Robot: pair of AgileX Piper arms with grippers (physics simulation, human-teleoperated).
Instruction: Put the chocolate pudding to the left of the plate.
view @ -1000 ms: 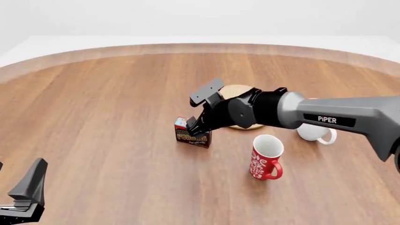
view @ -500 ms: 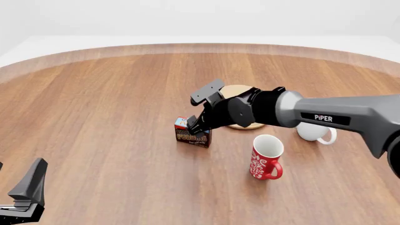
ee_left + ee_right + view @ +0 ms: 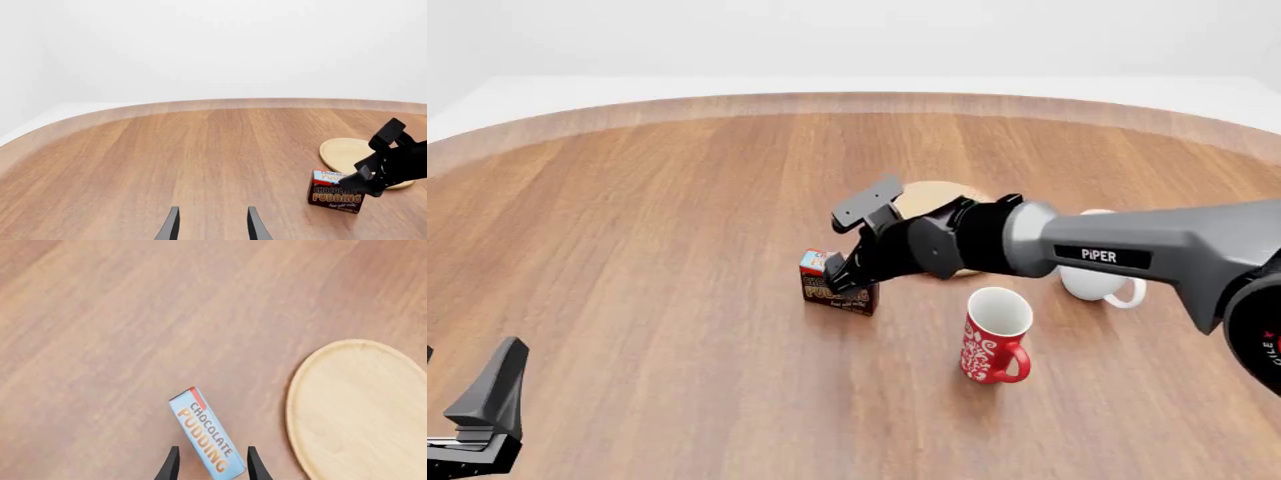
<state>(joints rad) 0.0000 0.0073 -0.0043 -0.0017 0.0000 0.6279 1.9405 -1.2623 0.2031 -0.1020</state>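
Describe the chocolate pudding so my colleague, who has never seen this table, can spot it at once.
Find the round wooden plate mid-table in the front view. Just left of it and a bit nearer stands the chocolate pudding, under the right hand. It is the only box: dark brown front, orange lettering, light blue top, shorter than the red mug and white mug.

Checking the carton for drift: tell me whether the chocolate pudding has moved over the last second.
No. In the front view the chocolate pudding keeps the same spot left of the plate and up-left of the red mug.
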